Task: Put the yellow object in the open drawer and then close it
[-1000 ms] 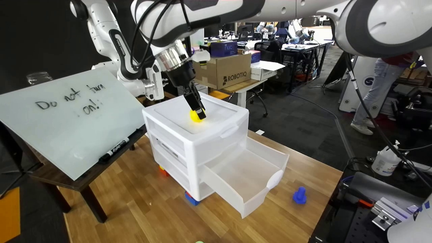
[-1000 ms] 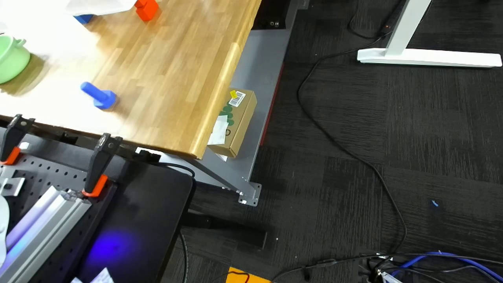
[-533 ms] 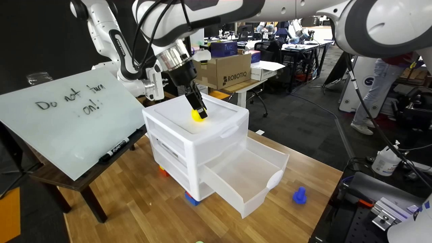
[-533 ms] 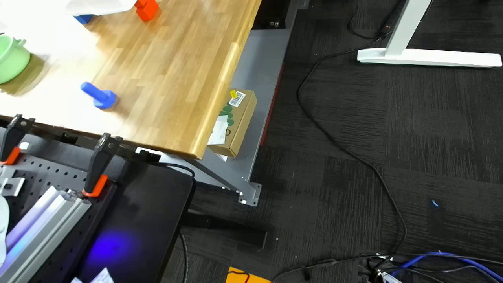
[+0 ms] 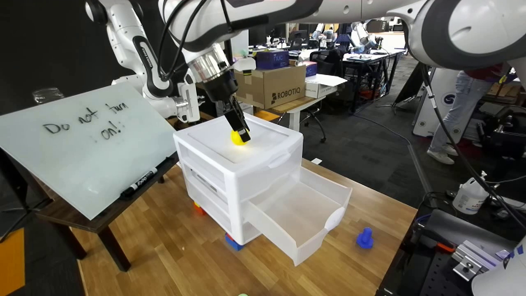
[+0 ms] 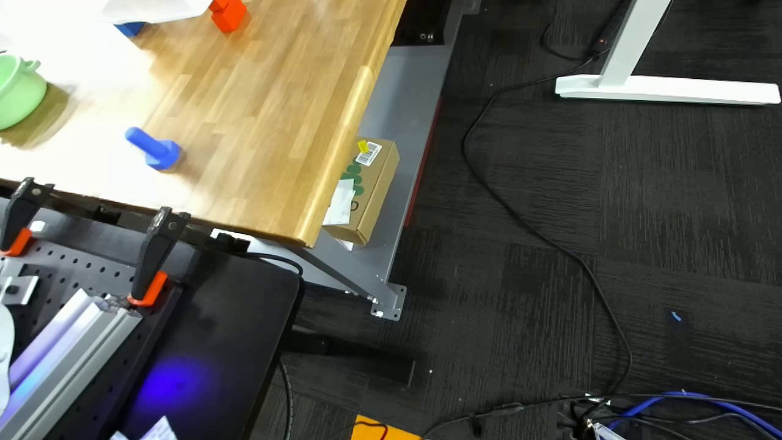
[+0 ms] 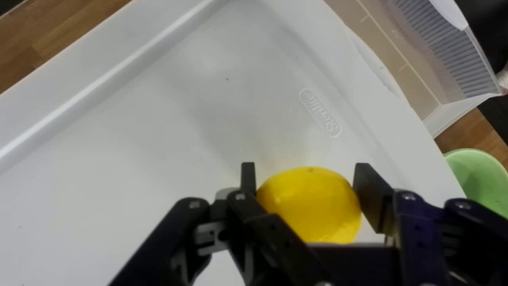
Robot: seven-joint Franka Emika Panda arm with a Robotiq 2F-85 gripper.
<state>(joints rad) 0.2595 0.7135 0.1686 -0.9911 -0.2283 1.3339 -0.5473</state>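
Note:
The yellow object [image 7: 313, 202] is round and smooth, and my gripper [image 7: 304, 178] is shut on it, one finger against each side. In an exterior view the gripper [image 5: 241, 135] comes down at a slant over the top of the white three-drawer unit [image 5: 205, 139], with the yellow object [image 5: 237, 138] at its tips. Whether the object clears the unit's top or still touches it, I cannot tell. The open drawer [image 5: 304, 213], the middle one of the unit, is pulled out and has nothing in it. Its floor [image 7: 381, 47] also shows at the wrist view's upper right.
A blue peg-like piece [image 5: 365, 239] stands on the wooden table in front of the drawer. A green pot [image 6: 21, 91] is close to the unit. Blocks [image 5: 233, 241] sit at the unit's base. Beside the unit leans a whiteboard [image 5: 82, 139].
With the yellow object in its grip, my gripper has moved slightly up in the exterior view. The drawer has stayed as it was.

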